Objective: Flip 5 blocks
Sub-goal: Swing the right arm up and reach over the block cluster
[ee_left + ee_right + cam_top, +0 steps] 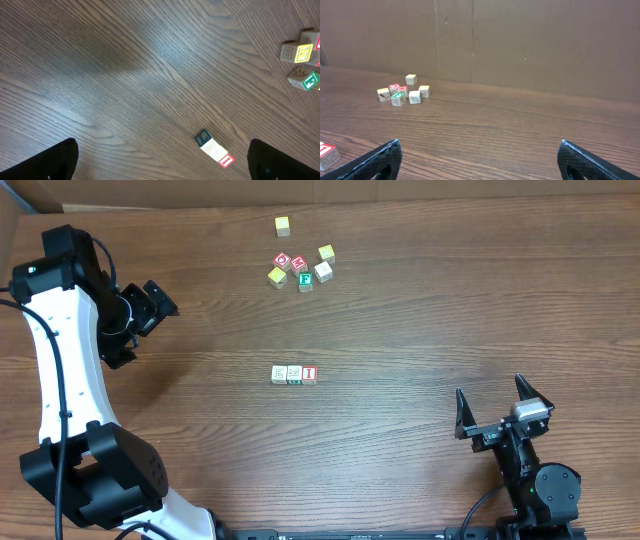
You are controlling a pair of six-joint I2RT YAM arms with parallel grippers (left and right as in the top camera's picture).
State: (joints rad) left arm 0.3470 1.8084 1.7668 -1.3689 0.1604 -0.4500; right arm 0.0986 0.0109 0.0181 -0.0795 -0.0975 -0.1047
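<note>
From where I stand, the left arm point(52, 370) is mostly a long, smooth white shell, capped at each end by chunky black joint housings. A thin black cable point(62, 380) runs along the white link, and more black wiring loops around near the wrist. The left gripper point(152, 333) is blocky and black all over. The right arm point(545, 485) is black throughout, with a round joint housing and a small silver-grey block point(531, 411) on top. The right gripper point(489, 393) has black fingers point(375, 161) that taper to points and look matte and finely pebbled.
</note>
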